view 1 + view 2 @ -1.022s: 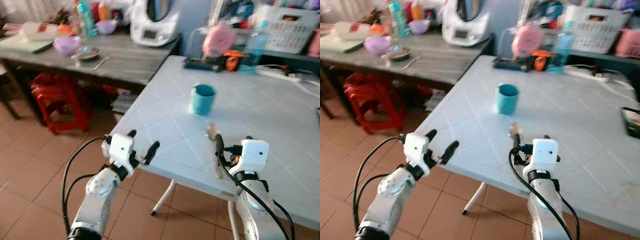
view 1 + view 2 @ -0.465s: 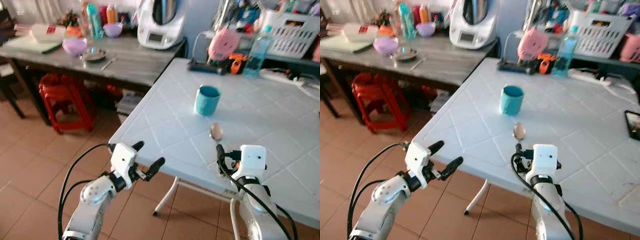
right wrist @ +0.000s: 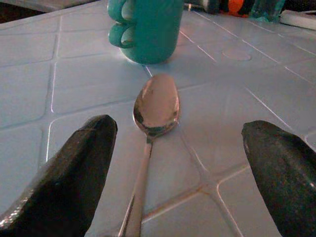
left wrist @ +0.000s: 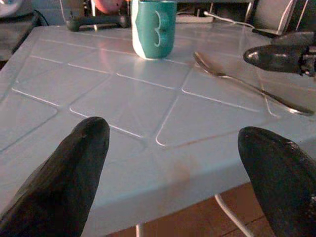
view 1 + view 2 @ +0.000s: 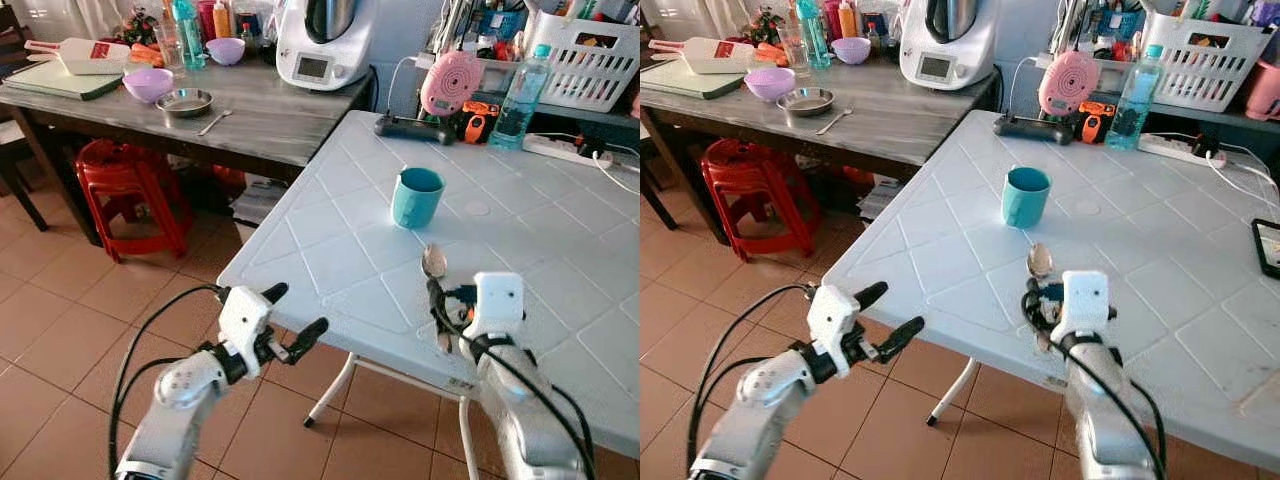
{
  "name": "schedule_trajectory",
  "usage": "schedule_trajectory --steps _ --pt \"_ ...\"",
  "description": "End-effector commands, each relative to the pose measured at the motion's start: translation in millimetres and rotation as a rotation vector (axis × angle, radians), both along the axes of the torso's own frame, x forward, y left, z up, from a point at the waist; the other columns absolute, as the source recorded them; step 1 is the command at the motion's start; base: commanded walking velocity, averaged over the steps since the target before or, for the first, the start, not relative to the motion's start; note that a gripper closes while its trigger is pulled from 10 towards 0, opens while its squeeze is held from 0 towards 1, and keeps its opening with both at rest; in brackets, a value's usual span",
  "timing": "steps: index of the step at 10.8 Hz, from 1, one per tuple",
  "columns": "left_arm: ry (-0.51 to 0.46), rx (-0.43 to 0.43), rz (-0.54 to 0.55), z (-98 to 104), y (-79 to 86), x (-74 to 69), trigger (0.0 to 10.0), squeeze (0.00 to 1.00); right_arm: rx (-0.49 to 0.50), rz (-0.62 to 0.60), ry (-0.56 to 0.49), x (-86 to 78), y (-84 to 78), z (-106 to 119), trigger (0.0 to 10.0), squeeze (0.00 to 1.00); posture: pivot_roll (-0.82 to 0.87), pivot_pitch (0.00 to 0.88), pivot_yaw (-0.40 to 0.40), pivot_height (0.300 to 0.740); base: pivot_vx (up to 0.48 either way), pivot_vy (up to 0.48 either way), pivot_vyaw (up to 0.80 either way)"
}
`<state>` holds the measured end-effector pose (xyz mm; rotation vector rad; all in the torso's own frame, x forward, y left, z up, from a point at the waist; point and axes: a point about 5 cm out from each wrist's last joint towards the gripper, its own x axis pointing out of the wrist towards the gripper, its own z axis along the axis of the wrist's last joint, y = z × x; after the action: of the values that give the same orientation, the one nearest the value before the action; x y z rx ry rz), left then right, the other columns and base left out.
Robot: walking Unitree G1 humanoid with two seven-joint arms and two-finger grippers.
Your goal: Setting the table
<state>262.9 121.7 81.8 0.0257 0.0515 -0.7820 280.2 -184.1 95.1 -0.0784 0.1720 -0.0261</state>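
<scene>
Teal mug point(image 5: 417, 197) just beyond spoon point(image 5: 433, 262) on white table point(image 5: 330, 260)

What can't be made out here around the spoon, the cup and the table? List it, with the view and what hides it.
- Spoon handle end: right wrist view, cut off by the picture's edge.
- Cup contents: head views, angle too shallow.
- Table far right side: cut off by the picture's edge.

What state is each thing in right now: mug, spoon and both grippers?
Teal mug: upright on the white table.
Spoon: flat on the table, released, bowl toward the mug.
Right gripper: open, a finger on either side of the spoon.
Left gripper: open, beside the table edge.
</scene>
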Motion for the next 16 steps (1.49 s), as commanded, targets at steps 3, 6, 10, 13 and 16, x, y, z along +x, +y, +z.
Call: schedule_trajectory --steps 3,6,10,13,16 --pt "-0.028 0.032 0.0 5.4 7.5 3.9 10.0 0.0 0.027 0.02 0.082 2.7 3.0 -8.8 10.0 0.0 0.06 0.0 -0.01 0.74 0.0 0.0 0.0" --pt "-0.029 0.037 -0.031 6.9 7.2 3.7 10.0 0.0 0.029 0.08 0.148 13.8 5.4 -18.1 10.0 0.0 0.05 0.0 -0.007 0.74 0.0 0.0 0.0" --pt "-0.017 0.037 -0.067 5.7 3.3 0.0 10.0 0.0 0.027 0.106 0.212 27.1 8.8 -22.6 9.0 0.0 0.06 0.0 -0.008 0.74 0.0 0.0 0.0" --pt "-0.012 0.031 -0.082 6.6 1.9 -0.6 10.0 0.0 0.087 0.069 0.285 20.2 3.6 -32.9 0.0 0.0 0.06 0.0 -0.006 0.74 0.0 0.0 0.0" --pt "-0.009 0.037 -0.102 6.6 -0.2 -0.9 10.0 0.0 0.155 0.051 0.329 18.4 0.2 -36.4 0.0 0.0 0.06 0.0 -0.002 0.74 0.0 0.0 0.0"
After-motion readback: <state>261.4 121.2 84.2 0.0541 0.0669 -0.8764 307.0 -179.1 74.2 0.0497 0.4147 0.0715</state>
